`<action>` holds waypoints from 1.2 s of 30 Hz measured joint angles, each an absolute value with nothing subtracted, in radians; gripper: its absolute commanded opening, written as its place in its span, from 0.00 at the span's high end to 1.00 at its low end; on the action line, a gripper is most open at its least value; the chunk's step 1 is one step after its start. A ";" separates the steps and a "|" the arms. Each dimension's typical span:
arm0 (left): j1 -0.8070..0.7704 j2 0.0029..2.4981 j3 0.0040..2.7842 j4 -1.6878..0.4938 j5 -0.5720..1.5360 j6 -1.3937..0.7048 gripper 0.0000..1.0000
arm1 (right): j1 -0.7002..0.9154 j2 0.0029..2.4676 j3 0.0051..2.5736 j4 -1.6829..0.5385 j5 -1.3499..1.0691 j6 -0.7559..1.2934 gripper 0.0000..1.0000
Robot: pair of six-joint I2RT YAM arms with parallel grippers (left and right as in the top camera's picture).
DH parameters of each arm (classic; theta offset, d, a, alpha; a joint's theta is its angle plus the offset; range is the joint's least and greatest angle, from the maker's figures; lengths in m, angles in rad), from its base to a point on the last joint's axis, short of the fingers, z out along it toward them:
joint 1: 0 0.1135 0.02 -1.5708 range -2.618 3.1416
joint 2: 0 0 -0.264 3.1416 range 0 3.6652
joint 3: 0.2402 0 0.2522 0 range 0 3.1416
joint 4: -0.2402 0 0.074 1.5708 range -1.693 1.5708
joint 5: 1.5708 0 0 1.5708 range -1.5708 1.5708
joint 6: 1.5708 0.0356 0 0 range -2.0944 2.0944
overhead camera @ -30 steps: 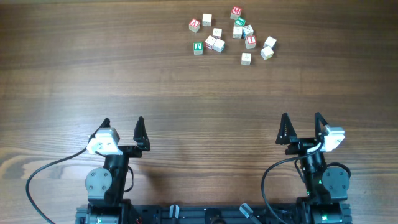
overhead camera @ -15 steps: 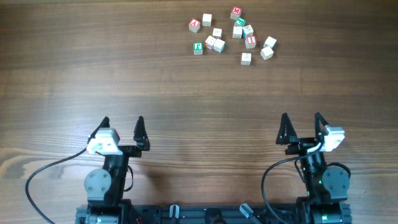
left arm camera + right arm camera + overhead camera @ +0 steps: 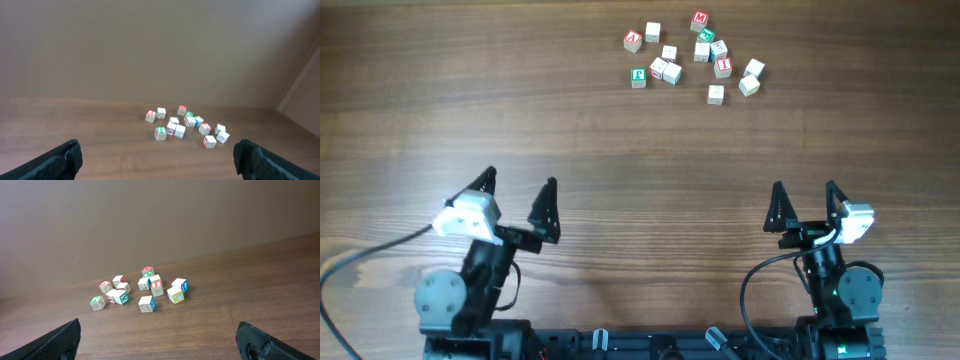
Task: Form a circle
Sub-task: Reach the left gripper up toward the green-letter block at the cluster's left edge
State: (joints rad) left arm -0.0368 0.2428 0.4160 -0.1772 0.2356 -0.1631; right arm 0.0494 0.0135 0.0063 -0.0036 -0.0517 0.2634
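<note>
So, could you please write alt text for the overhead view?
About a dozen small letter cubes lie scattered at the far side of a wooden table, forming no ring. The left gripper and right gripper sit open near the front edge, touching nothing.

Setting: robot test bench, lab-like.
Surface: wood-grain table point(image 3: 620, 150).
Backdrop: plain grey-brown wall point(image 3: 150, 45), seen only in the wrist views.
Near edge: mounted left arm point(image 3: 470, 282) and right arm point(image 3: 825, 268), black cable point(image 3: 743, 288).

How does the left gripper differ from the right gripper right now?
The left gripper is turned slightly, one fingertip farther up the table; the right gripper holds its fingertips level. The left gripper's arm leans sideways; the right gripper's runs straight back. Both are open, empty and well short of the cubes.
</note>
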 measured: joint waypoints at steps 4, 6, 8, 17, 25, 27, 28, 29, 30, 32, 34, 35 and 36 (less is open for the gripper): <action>-0.036 0.424 0.548 -0.202 0.310 -0.170 0.00 | 0.049 0.014 0.006 -0.003 -0.052 0.263 0.00; -0.036 0.506 0.614 -0.266 0.332 -0.178 0.00 | 0.049 0.014 0.006 -0.003 -0.052 0.263 0.00; -0.036 0.609 0.707 -0.344 0.366 -0.185 0.00 | 0.049 0.014 0.006 -0.003 -0.052 0.263 0.00; -0.036 0.839 0.909 -0.587 0.653 -0.193 0.00 | 0.049 0.014 0.006 -0.003 -0.052 0.263 0.00; -0.036 0.976 0.911 -0.558 0.690 -0.226 0.00 | 0.049 0.014 0.006 -0.003 -0.052 0.263 0.00; -0.036 1.021 0.922 -0.559 0.690 -0.245 0.00 | 0.049 0.014 0.006 -0.003 -0.052 0.263 0.00; -0.037 1.044 0.931 -0.558 0.688 -0.252 0.00 | 0.049 0.014 0.006 -0.003 -0.052 0.263 0.00; -0.040 1.065 0.942 -0.559 0.680 -0.262 0.00 | 0.049 0.014 0.006 -0.003 -0.052 0.263 0.00; -0.049 1.092 0.965 -0.561 0.667 -0.270 0.01 | 0.049 0.014 0.006 -0.003 -0.052 0.263 0.00; -0.076 1.135 1.014 -0.562 0.640 -0.280 0.01 | 0.049 0.014 0.006 -0.003 -0.052 0.263 0.00; -0.107 1.179 1.074 -0.557 0.609 -0.286 0.00 | 0.049 0.014 0.006 -0.003 -0.052 0.263 0.00; -0.123 1.201 1.104 -0.559 0.583 -0.290 0.01 | 0.049 0.014 0.006 -0.003 -0.052 0.263 0.00; -0.133 1.220 1.128 -0.559 0.561 -0.291 0.00 | 0.049 0.014 0.006 -0.003 -0.052 0.263 0.00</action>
